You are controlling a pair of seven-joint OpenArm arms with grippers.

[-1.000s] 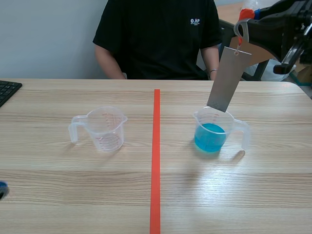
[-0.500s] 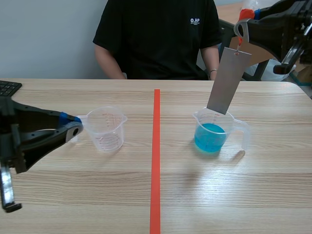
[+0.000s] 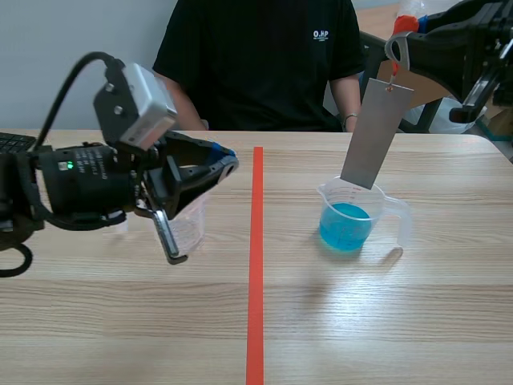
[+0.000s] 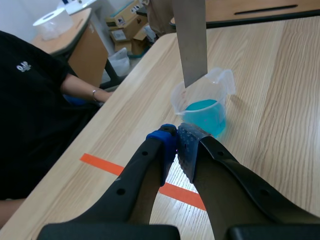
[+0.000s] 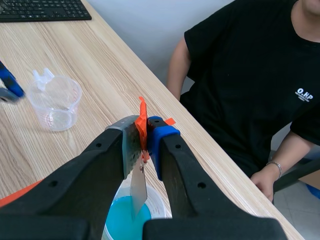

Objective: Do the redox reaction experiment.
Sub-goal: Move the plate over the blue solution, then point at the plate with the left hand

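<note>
A grey metal strip [image 3: 375, 132] hangs by an orange tag [image 5: 142, 121] from my right gripper [image 3: 398, 36], which is shut on the tag [image 5: 145, 131]. The strip's lower end [image 5: 137, 187] sits at the rim of a clear beaker of blue liquid [image 3: 347, 218]; I cannot tell whether it touches the liquid. An empty clear beaker [image 3: 189, 225] stands left of the tape line, partly hidden by my raised left arm. My left gripper [image 3: 228, 164] is shut on nothing above that beaker, pointing toward the blue beaker [image 4: 202, 107] and strip [image 4: 190, 40], with its tips together [image 4: 176, 145].
A person in a black shirt [image 3: 256, 64] sits across the table. An orange tape line [image 3: 256, 257] divides the wooden table [image 3: 385, 321]. A black keyboard [image 3: 11, 148] lies at the far left edge.
My left arm has come in from the lower left and swung up and right, ending above the empty beaker. The right arm, strip and blue beaker have not moved.
</note>
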